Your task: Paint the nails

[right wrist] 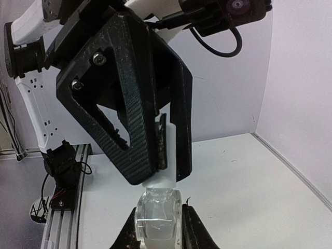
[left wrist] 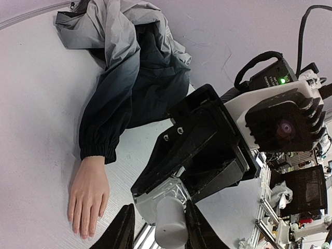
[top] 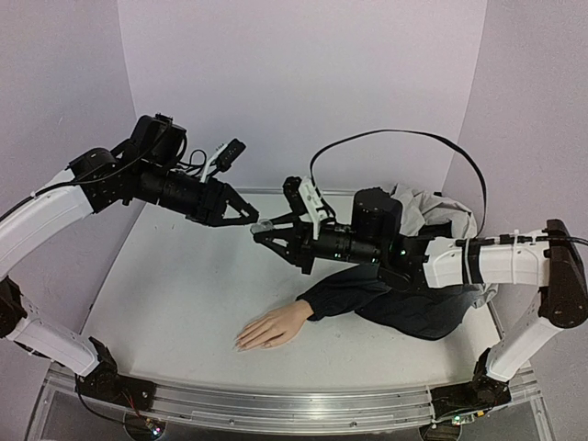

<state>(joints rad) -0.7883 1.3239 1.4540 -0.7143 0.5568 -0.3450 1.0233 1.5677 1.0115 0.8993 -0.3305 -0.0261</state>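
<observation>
Bottle (right wrist: pixel 158 223) clamped in right gripper (right wrist: pixel 158 231) | cap (left wrist: pixel 170 225) clamped in left gripper (left wrist: pixel 158 231); both mid-air | nails (top: pixel 241 345) on hand (top: pixel 273 325) lying flat on table (top: pixel 165 303), well apart | risk: uneven pull slips bottle loose; it may spill

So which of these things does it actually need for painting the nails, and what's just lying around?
Needed: mannequin hand; its nails; glass bottle, in the right jaws; white cap, in the left jaws.
Lying about: crumpled jacket around the hand's wrist; black cable.
</observation>
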